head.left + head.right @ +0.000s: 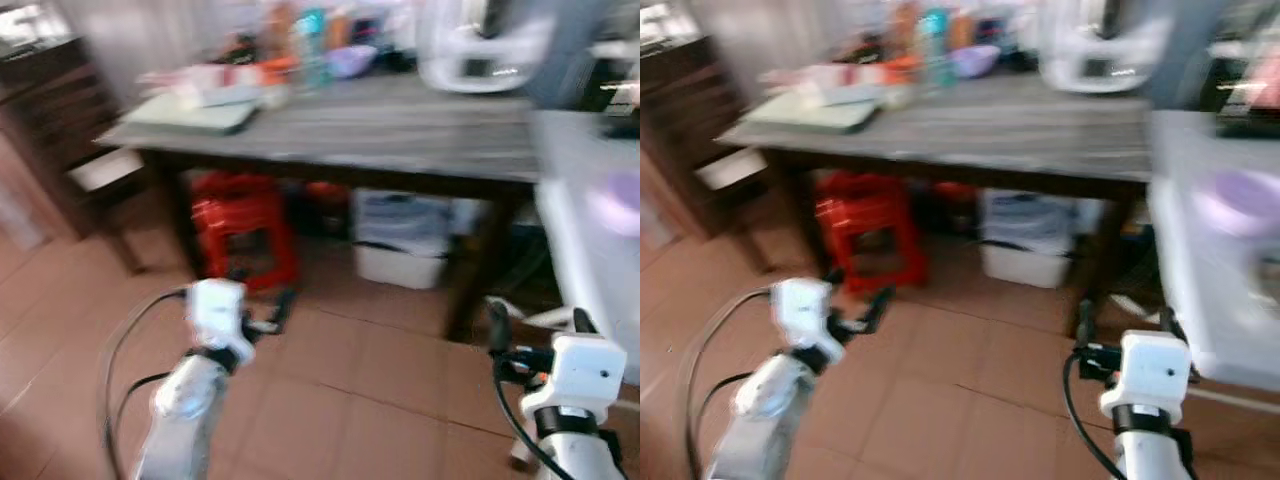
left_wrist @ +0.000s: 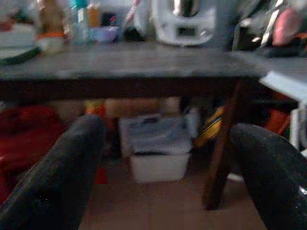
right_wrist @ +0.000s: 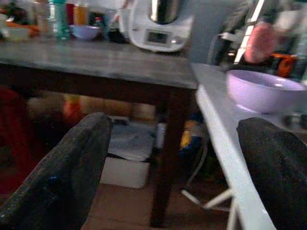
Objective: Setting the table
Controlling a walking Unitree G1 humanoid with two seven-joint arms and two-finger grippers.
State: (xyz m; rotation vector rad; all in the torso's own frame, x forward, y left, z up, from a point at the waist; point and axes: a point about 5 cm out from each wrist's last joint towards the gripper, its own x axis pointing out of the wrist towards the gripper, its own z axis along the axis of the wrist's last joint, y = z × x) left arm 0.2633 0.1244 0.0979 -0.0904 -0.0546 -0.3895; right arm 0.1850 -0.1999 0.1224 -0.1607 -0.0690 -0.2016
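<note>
Heavy blur; clutter on dark table (image 1: 400, 135) unreadable. Lavender bowl (image 3: 261, 89) on white table (image 3: 216, 112) edge. Left gripper (image 2: 165, 167) and right gripper (image 3: 175, 167): jaws wide, empty, over open floor (image 1: 350, 380).

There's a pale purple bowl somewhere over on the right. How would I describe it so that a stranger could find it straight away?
Start from the dark wooden table and look to the lighter white table standing next to it on the robot's right. The lavender bowl sits on that white top, near its left edge. A smaller purple bowl is among bottles on the dark table; this one is larger and stands apart.
</note>
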